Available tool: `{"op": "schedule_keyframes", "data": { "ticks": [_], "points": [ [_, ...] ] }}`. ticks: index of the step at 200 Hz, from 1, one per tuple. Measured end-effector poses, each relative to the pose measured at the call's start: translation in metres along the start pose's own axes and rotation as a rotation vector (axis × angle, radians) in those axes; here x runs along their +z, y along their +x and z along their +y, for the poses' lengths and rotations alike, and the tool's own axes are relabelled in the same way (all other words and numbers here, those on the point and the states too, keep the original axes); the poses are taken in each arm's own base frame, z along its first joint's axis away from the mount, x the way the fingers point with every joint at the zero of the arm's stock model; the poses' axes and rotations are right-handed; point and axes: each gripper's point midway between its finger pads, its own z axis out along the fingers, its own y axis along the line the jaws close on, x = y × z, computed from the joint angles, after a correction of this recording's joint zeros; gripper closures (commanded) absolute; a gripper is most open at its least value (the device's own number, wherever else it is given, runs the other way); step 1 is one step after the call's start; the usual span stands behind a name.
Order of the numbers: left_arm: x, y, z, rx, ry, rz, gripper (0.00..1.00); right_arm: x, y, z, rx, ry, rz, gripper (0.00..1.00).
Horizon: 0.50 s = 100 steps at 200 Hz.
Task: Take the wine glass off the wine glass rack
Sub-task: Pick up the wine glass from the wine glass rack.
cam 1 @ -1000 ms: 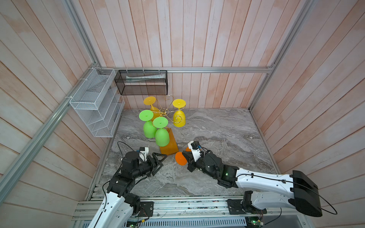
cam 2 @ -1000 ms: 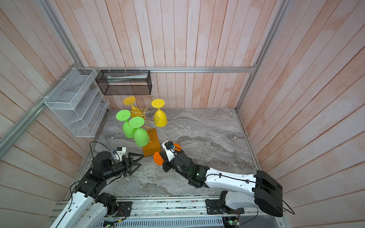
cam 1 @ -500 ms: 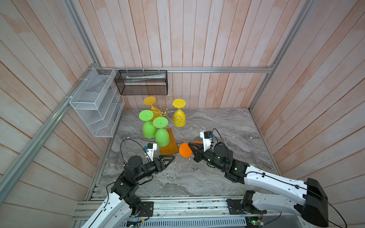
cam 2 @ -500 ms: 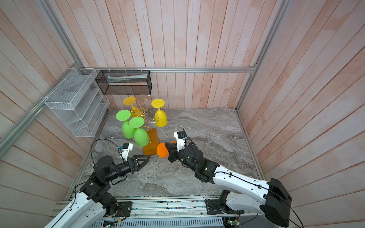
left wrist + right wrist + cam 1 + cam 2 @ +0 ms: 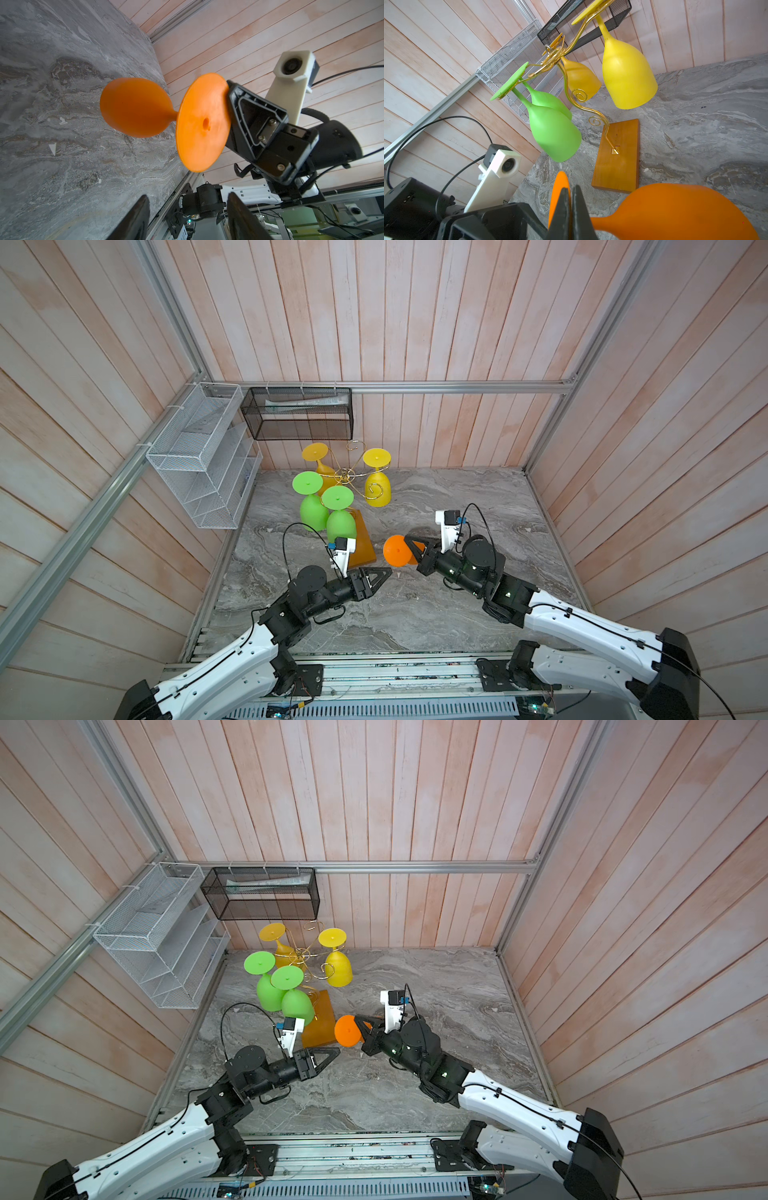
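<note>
An orange wine glass lies level in the air just right of the rack's wooden base, off the rack. My right gripper is shut on the rim of its foot. The wine glass rack, gold wire on an amber base, carries two green glasses and two yellow ones hanging upside down. My left gripper is open and holds nothing. It points at the orange foot, a short way in front of it.
A white wire-mesh shelf hangs on the left wall. A black mesh basket hangs on the back wall above the rack. Wooden walls close in the grey marble table on three sides.
My right arm has carried the orange glass a little right and away from the rack's base. My left gripper has moved right toward the glass's foot, and its jaws have narrowed somewhat.
</note>
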Motion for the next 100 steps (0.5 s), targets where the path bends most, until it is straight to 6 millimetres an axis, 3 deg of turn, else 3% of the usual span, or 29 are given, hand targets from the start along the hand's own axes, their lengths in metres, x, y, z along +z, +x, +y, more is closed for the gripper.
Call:
{"op": "schedule_keyframes", "data": {
  "ticks": [100],
  "points": [
    [0.006, -0.028, -0.031, 0.059, 0.126, -0.13, 0.44, -0.009, -0.014, 0.004, 0.043, -0.043, -0.023, 1.0]
  ]
}}
